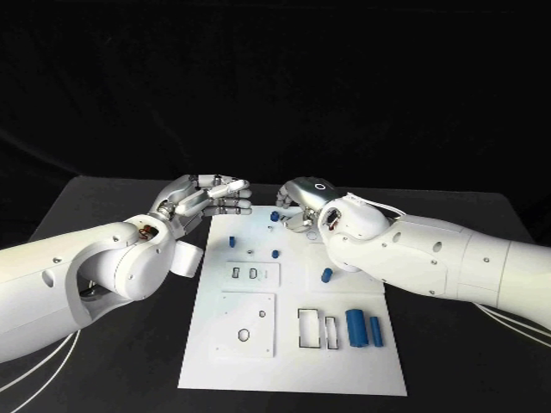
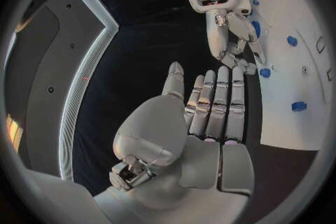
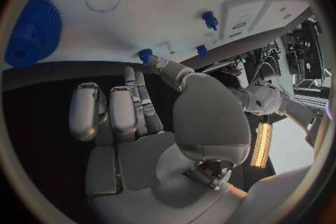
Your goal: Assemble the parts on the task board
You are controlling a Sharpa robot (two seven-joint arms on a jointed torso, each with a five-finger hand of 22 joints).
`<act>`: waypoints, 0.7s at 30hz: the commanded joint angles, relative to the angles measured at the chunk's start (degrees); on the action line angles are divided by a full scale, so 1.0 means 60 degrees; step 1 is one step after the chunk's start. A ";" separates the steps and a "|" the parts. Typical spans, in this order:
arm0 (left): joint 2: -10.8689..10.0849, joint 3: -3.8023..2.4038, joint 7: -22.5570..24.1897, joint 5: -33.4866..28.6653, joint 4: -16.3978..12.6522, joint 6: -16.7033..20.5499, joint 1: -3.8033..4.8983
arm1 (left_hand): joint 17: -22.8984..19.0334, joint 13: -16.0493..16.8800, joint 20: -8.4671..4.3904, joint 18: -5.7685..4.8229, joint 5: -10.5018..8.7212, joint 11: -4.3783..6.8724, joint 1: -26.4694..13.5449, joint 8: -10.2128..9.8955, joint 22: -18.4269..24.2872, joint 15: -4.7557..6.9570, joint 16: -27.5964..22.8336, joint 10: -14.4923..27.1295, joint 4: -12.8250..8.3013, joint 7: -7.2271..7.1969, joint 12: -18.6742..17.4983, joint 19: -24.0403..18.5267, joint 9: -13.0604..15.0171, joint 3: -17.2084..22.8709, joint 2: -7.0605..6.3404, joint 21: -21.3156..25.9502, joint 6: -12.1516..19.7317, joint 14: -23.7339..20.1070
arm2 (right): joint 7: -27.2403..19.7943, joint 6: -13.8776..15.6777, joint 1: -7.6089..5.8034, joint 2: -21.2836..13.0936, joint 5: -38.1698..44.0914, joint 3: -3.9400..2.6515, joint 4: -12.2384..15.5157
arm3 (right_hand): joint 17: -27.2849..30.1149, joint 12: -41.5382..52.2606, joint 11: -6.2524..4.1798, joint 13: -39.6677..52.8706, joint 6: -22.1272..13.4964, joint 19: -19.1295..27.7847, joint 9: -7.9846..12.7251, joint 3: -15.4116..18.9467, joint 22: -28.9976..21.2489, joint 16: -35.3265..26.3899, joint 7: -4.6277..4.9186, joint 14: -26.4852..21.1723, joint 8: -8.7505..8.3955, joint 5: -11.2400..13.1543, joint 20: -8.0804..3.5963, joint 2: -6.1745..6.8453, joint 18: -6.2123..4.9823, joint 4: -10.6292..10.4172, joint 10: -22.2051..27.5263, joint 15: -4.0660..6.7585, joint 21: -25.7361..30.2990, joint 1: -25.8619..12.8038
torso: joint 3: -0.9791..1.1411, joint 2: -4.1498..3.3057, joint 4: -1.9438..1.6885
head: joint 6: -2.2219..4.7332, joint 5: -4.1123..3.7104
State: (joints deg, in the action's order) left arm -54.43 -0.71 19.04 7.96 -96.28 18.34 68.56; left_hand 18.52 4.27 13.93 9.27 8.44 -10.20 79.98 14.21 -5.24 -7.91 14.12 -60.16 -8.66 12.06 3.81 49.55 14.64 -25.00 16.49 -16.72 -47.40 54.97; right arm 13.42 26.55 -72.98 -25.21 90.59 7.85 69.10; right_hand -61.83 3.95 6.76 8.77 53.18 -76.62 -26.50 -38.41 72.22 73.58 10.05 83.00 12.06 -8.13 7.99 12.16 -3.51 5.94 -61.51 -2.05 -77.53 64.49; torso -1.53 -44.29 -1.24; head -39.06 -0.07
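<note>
While the right hand (image 1: 303, 206) hangs over the far edge of the task board (image 1: 288, 361), its fingers are curled downward and its thumb tip lies against a small blue peg (image 3: 145, 55) at that edge. Whether the peg is actually pinched I cannot tell. Just beyond the fingers, further onto the board, stand two more blue pegs (image 3: 209, 19), and off to the hand's side lies a blue gear (image 3: 33, 31). The left hand (image 1: 207, 200) hovers near, beside the board's far corner, flat with its fingers straight together and nothing in it.

To do this step well, I judge the right hand should leave the peg standing and move on to the right side of the board. The left hand should stay apart.
</note>
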 commanded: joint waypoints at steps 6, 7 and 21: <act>-0.0102 -0.0008 0.0142 -0.0027 0.0095 -0.0261 0.0016 | 0.0030 0.0019 0.0023 0.0170 -0.0040 0.0002 -0.0019 -0.0058 0.0016 -0.0016 -0.0069 0.0090 -0.0073 0.0037 -0.0017 -0.0042 0.0025 -0.0107 0.0022 0.0059 0.0066 -0.0066 | -0.0046 0.0360 -0.0130 -0.1776 -0.0721 -0.0117 0.1733 | -0.0467 0.0315 -0.0141 0.0174 -0.0167 -0.0461 0.0077 0.0430 0.0565 0.0417 -0.0043 0.0222 -0.0166 0.0005 -0.0066 0.0346 -0.0032 -0.0154 -0.0783 0.0116 -0.0386 -0.0147 | 0.0017 0.0059 0.0112 | 0.0086 -0.0001; -0.0118 -0.0008 0.0146 -0.0027 0.0108 -0.0265 0.0016 | 0.0030 0.0019 0.0023 0.0170 -0.0040 0.0002 -0.0019 -0.0058 0.0016 -0.0016 -0.0069 0.0090 -0.0073 0.0037 -0.0017 -0.0042 0.0025 -0.0107 0.0022 0.0059 0.0066 -0.0066 | 0.0047 0.0215 -0.0167 -0.2016 -0.0832 -0.0140 0.1922 | -0.0566 0.0438 -0.0189 0.0258 -0.0275 -0.0548 0.0104 0.0661 0.0677 0.0487 -0.0062 0.0266 -0.0233 0.0021 -0.0095 0.0487 -0.0006 -0.0212 -0.1073 0.0145 -0.0461 -0.0263 | 0.0023 0.0077 0.0139 | 0.0089 0.0012; -0.0126 -0.0002 0.0143 -0.0028 0.0238 -0.0316 0.0013 | 0.0040 0.0022 0.0024 0.0171 -0.0039 0.0004 -0.0017 -0.0050 0.0019 -0.0016 -0.0074 0.0084 -0.0083 0.0034 -0.0012 -0.0043 0.0035 -0.0104 0.0020 0.0061 0.0060 -0.0065 | 0.0388 -0.1207 -0.0505 -0.3165 -0.2329 -0.0215 0.1708 | -0.4152 1.0881 -0.0579 1.0522 -0.1555 -0.1656 -0.0223 0.5360 0.2239 0.2508 -0.0363 0.1044 0.0812 -0.0076 -0.0447 0.0296 0.0369 -0.3667 -0.3022 0.0446 -0.1485 0.2604 | 0.0099 0.0183 0.0267 | 0.0116 -0.0046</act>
State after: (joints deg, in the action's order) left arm -55.30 -0.69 19.18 7.95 -94.82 17.63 68.56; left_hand 18.68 4.31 13.93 9.27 8.44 -10.04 79.98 14.21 -5.20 -7.91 13.91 -60.00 -8.94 12.06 3.81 49.55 14.77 -24.96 16.49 -16.57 -47.40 54.97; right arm 15.19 23.04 -76.02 -44.33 79.46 6.55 79.52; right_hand -74.91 63.39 3.33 68.11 44.05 -84.02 -27.78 -6.29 74.95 88.03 7.94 84.03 16.71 -8.49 5.14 13.96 -2.39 -15.47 -78.66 1.05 -86.07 79.78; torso -1.10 -43.25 0.23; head -38.25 -0.34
